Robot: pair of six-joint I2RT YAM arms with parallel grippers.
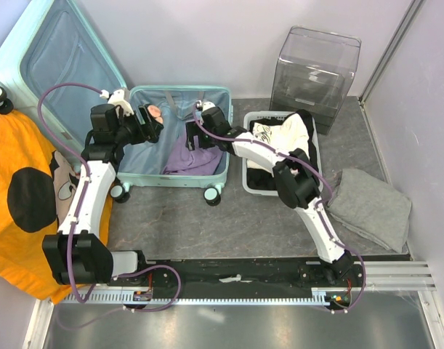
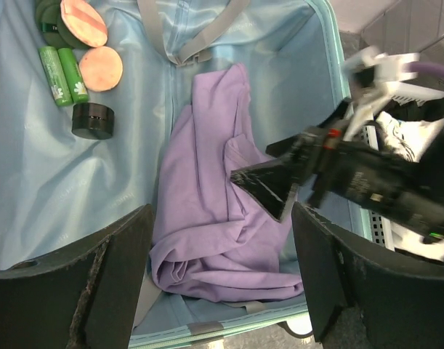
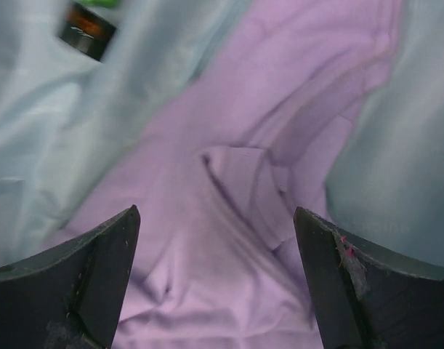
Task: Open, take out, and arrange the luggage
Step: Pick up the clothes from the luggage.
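Luggage point(image 1: 179, 181) lies open on the floor; left gripper point(image 2: 222, 218) and right gripper point(image 3: 218, 225) both gape wide, empty, the right one above its purple garment point(image 1: 192, 156).

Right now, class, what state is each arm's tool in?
Left tool: open, holding nothing.
Right tool: open, empty, over the purple garment.

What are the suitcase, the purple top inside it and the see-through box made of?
Suitcase: likely hard plastic, smooth mint rim holding its shape; lining thin, slightly shiny fabric that wrinkles. Purple top: soft matte cloth, probably knit, lying in loose folds. See-through box: likely rigid clear plastic, glossy reflections.
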